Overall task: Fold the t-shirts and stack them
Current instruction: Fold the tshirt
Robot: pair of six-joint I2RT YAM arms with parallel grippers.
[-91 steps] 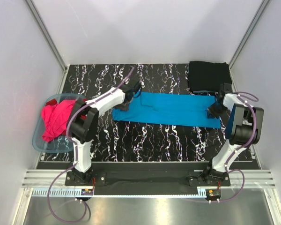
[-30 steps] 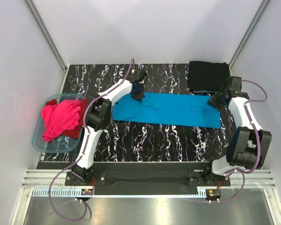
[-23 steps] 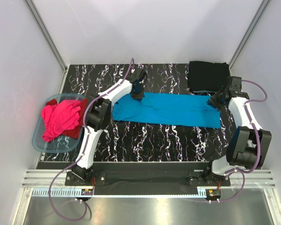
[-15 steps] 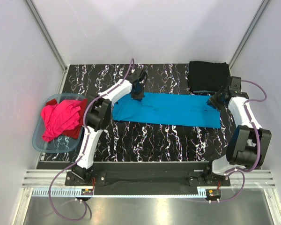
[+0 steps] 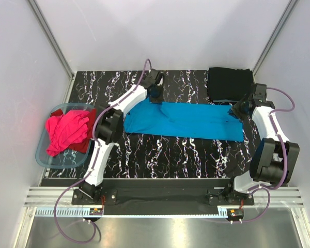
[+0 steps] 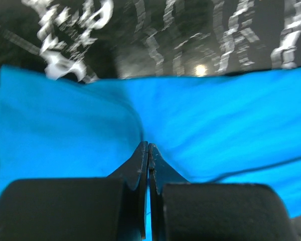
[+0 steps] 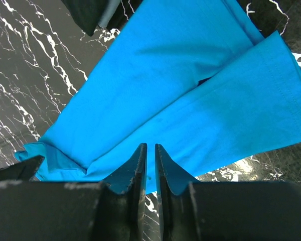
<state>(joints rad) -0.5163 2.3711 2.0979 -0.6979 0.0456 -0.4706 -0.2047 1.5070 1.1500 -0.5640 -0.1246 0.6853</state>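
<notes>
A turquoise t-shirt (image 5: pixel 186 120) lies flat as a long strip across the middle of the table. My left gripper (image 5: pixel 155 97) is at the far edge of its left end. In the left wrist view that gripper (image 6: pixel 148 145) is shut, with a crease of the turquoise t-shirt (image 6: pixel 215 115) running into its tips. My right gripper (image 5: pixel 236 111) is at the far right corner of the strip. Its jaws (image 7: pixel 150 146) stand only a slit apart above the cloth. A folded black t-shirt (image 5: pixel 228 85) lies at the back right.
At the left edge a pale-blue plastic tub (image 5: pixel 44 155) holds a crumpled pink shirt (image 5: pixel 64 129) and a red one (image 5: pixel 81 147). The black marbled table (image 5: pixel 170 155) is walled in by white panels. Both arms' bases sit at the near edge.
Three seconds ago both grippers were lower on the shirt's ends; the left now sits at its far edge, the right is raised above the cloth. In the last half second the left gripper shifted slightly toward the back. The right arm is still.
</notes>
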